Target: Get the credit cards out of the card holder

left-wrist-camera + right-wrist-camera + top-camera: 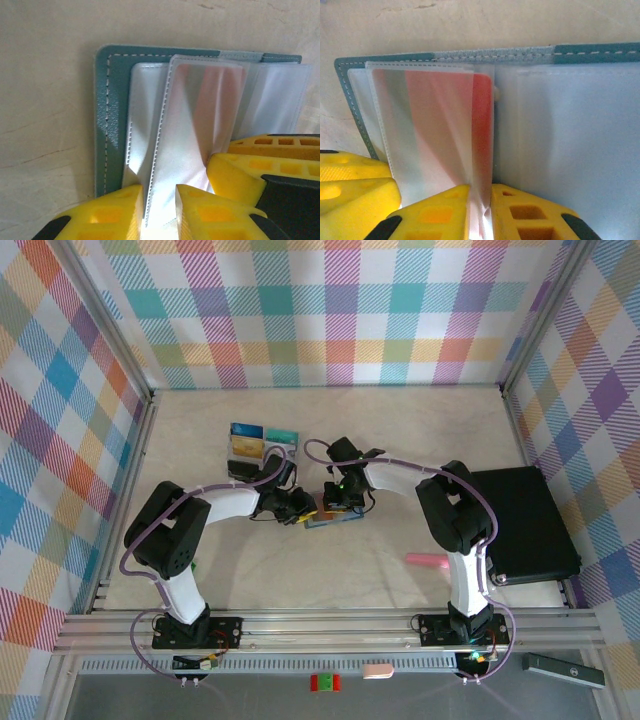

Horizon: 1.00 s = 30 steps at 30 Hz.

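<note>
At mid-table, straddles the edge of a clear sleeve [185,150] of the open card holder [107,125] with left gripper [159,200] still open. Nips other side of the same sleeve [435,130], red card [482,125] inside, in right gripper [480,200]. Farther back, finds credit cards [262,443] on table [400,430].

Left gripper [159,194], right gripper [481,194] crowd card holder [113,100]; credit cards [256,444] stacked beyond; black box [525,520] at right edge; far table [420,420] free

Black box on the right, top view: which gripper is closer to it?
Right. The right gripper is at the card holder mid-table, well left of the black box; the left gripper is at the holder's opposite side, slightly farther from the box.
</note>
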Motion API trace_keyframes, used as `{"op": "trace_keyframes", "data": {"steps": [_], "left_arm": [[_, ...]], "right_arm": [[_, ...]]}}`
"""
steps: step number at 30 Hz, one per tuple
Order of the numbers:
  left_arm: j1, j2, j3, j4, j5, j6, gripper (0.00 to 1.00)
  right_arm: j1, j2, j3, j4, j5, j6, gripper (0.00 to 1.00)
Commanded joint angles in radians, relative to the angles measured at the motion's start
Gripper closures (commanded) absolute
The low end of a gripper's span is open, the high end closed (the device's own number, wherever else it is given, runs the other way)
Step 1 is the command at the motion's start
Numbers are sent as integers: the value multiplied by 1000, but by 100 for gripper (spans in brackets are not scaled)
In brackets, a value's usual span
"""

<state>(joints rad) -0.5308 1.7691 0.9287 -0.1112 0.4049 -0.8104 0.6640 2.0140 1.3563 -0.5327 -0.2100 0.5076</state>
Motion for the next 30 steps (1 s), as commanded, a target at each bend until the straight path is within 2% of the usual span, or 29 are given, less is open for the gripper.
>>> {"op": "trace_keyframes", "data": {"steps": [1,15,19,23,30], "left_arm": [[-15,35,19,-55,-19,42,76],[-15,2,38,-6,64,84,78],[-15,-9,35,-12,53,93,82],[-14,-23,36,-48,11,108,90],[-9,-61,44,-176,-67,154,98]], "right_arm": [[3,26,-30,-10,-24,15,82],[-2,29,-35,0,-54,22,82],[-4,25,-36,0,-55,25,82],[-4,3,-37,-2,-49,31,81],[-4,-113,-74,26,-29,70,73]]}}
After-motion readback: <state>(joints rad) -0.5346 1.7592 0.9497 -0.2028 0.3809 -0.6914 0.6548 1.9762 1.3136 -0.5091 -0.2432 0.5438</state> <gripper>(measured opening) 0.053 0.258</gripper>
